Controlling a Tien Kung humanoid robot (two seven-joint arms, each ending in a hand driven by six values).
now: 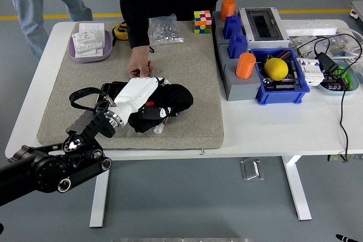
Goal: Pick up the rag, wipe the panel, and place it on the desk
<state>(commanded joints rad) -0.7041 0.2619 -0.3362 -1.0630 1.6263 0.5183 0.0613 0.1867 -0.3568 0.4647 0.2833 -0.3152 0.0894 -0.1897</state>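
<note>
**Left hand pressing the rag on the panel**

From my station I see the purple tray (91, 50) of white cards at the far left of the white table (272, 126). My left hand (138, 93) reaches in from the lower left, its white fingers curled down over the black rag (170, 101), gripping it against the dark panel (108, 90) that lies flat on the grey mat (193, 66). The panel is mostly covered; only its left end shows. A person's hand (138, 66) rests on the mat just behind mine, touching the panel's far edge. Further right stand a colour cube (202, 21), orange cylinders (245, 66) and a blue bin (283, 77) holding a yellow ball (276, 68).
</note>
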